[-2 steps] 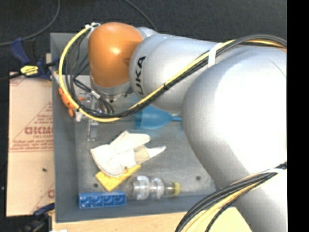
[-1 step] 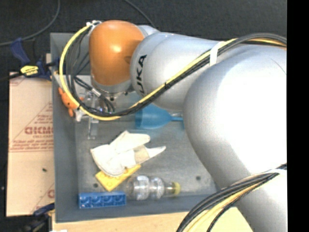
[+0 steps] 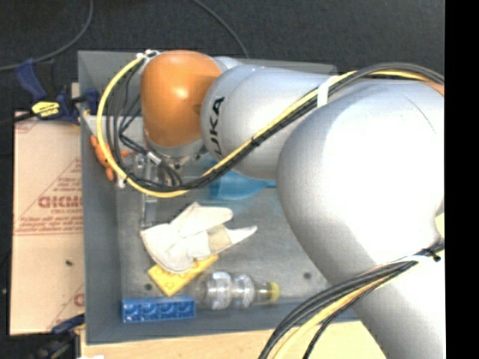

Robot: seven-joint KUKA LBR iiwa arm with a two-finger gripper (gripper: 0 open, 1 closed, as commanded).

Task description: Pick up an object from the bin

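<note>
Gripper [image 3: 156, 172] sits at the bin's [image 3: 299, 264] far-left end under the orange wrist cover [image 3: 176, 96]; can't tell if it's apart or closed. Nearest: orange piece [image 3: 100, 155] by the left wall, blue thing [image 3: 238, 186] beside it, white glove [image 3: 191, 234] nearer the camera. Nothing visibly held.

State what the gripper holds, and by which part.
Cannot be told: the orange wrist cover hides most of the gripper, near the white cloth.
</note>
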